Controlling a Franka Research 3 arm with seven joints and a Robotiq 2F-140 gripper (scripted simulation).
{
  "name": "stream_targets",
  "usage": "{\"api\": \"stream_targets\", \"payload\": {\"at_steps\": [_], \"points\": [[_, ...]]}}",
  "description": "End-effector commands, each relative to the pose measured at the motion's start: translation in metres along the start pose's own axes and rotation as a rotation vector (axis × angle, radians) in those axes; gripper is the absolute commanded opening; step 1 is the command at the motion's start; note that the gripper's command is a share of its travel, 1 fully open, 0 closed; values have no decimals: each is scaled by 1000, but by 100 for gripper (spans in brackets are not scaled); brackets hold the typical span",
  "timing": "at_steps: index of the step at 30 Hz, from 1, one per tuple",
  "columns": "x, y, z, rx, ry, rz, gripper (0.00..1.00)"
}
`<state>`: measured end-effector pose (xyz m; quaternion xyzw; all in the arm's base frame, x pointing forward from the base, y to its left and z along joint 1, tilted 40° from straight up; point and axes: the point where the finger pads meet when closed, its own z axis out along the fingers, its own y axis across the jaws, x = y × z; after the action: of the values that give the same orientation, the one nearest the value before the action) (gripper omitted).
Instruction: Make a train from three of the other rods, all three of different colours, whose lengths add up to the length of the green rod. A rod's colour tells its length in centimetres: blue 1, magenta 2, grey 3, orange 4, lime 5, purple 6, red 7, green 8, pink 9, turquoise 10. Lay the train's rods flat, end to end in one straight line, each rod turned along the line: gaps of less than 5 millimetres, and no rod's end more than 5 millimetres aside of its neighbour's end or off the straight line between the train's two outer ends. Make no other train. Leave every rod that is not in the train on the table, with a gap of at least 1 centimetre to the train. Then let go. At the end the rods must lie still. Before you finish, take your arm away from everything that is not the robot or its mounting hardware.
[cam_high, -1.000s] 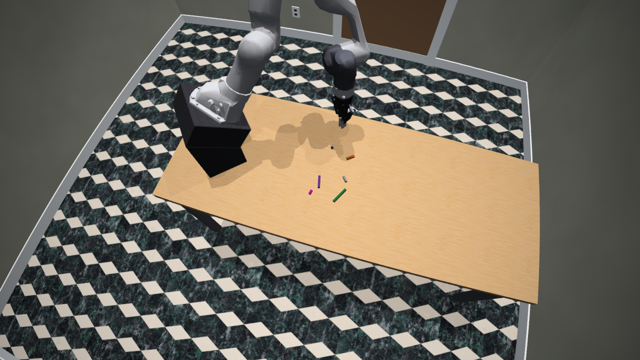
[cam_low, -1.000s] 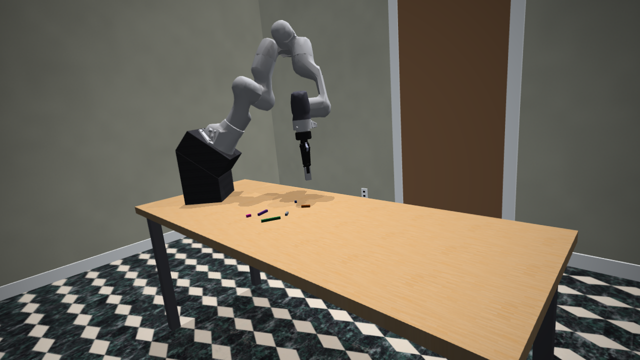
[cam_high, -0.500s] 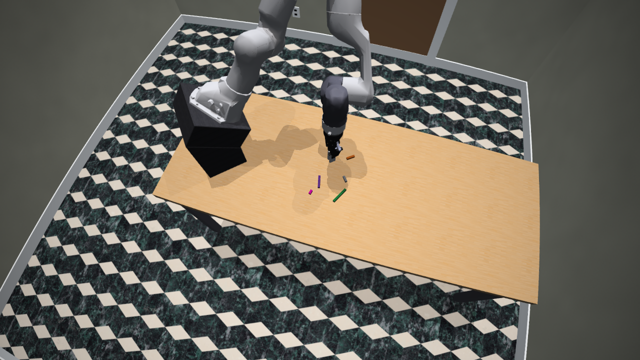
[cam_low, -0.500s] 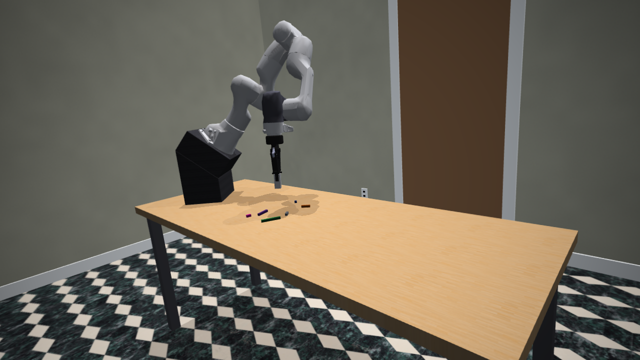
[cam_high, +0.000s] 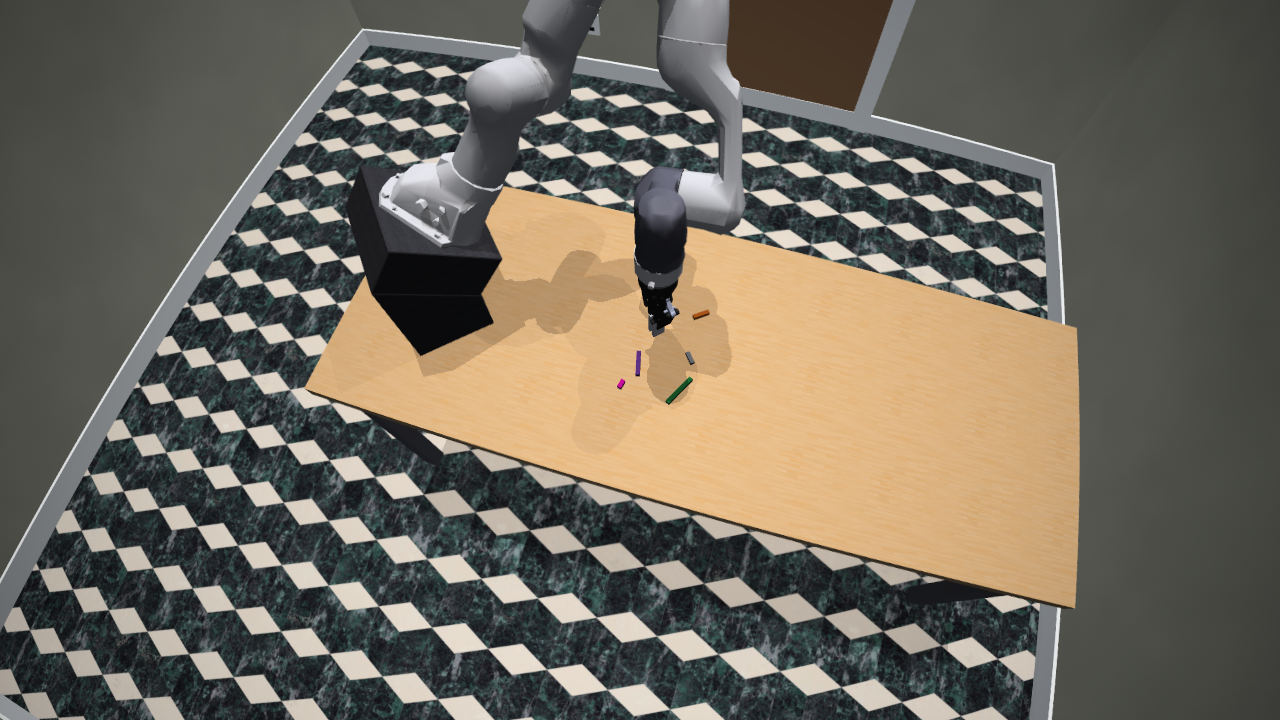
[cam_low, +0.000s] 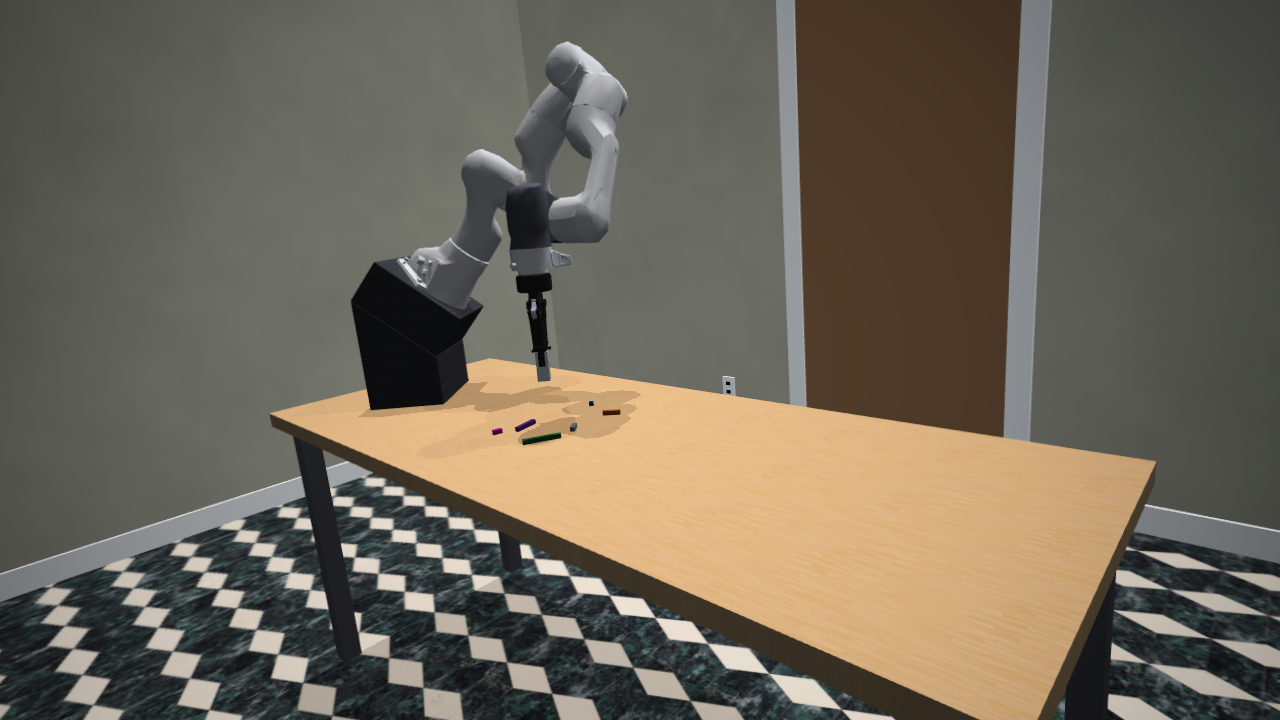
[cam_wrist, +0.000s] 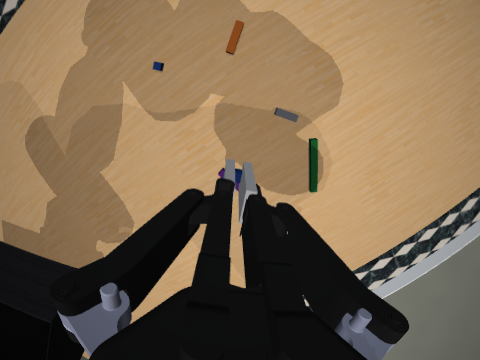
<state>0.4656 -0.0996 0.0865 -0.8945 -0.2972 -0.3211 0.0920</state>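
Observation:
My gripper (cam_high: 657, 329) (cam_low: 543, 376) (cam_wrist: 236, 173) is shut on a blue rod (cam_wrist: 238, 176), held above the table. Beneath it in the wrist view, the purple rod (cam_high: 638, 362) (cam_low: 525, 425) (cam_wrist: 221, 173) is mostly hidden by the fingers. A second blue rod (cam_low: 590, 402) (cam_wrist: 158, 66) lies on the table, hidden in the top view. The orange rod (cam_high: 700, 314) (cam_low: 611, 411) (cam_wrist: 235, 37), grey rod (cam_high: 690, 358) (cam_low: 573, 427) (cam_wrist: 286, 115), green rod (cam_high: 679, 390) (cam_low: 541, 438) (cam_wrist: 313, 165) and magenta rod (cam_high: 621, 384) (cam_low: 496, 431) lie apart. The wrist view does not show the magenta rod.
The wooden table (cam_high: 895, 402) (cam_low: 805, 519) extends far to the right of the rods. The arm's black base block (cam_high: 434, 268) (cam_low: 402, 358) stands at its left end. The arm's shadow falls across the rod area.

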Motion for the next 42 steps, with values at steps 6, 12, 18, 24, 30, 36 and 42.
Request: {"api": "stream_targets", "payload": {"at_steps": [6, 12, 18, 24, 30, 36, 42], "points": [[2, 0, 3, 0, 13, -51, 3], [2, 0, 18, 0, 13, -51, 3], [3, 0, 44, 0, 13, -51, 3], [3, 1, 62, 0, 13, -51, 3], [3, 1, 81, 0, 13, -51, 3], [3, 1, 88, 0, 13, -51, 3], [3, 1, 88, 0, 13, -51, 3]]}}
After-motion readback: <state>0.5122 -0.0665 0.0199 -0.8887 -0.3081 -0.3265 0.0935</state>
